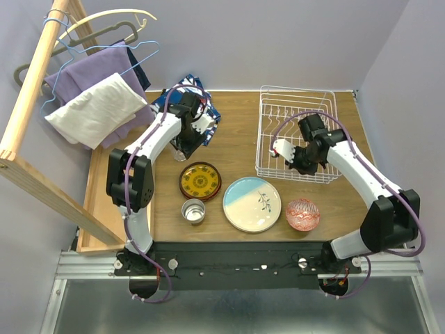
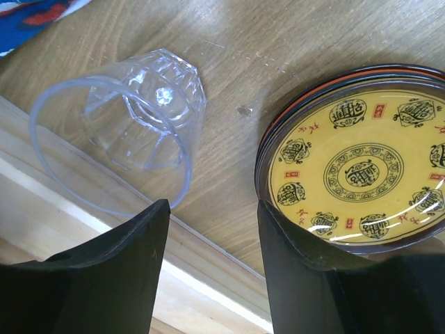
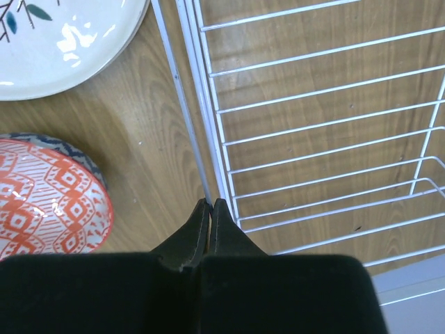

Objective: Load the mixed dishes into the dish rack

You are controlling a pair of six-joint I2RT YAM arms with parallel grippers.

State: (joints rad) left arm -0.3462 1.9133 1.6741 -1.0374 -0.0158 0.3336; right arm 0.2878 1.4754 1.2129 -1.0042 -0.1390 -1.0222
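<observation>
The dark red-yellow plate (image 2: 361, 167) bears seal-style characters, possibly Chinese, and you can't read them. Your left pincer (image 2: 212, 209) is spread and empty over the clear glass (image 2: 139, 118). Your right pincer (image 3: 210, 203) is pressed together and empty at the dish rack's (image 3: 313, 132) near rim. The worktop (image 1: 236, 139) holds several plates, including the pale plate (image 1: 252, 203), two bowls (image 1: 303, 213), one steel cup (image 1: 193, 211) and one glass.

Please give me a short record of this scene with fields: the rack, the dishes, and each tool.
rack: empty
on table: glass, dark plates, cup, pale plate, two bowls
left tool: open, over table between glass and dark plates
right tool: shut, empty, tips at rack's side rail
</observation>
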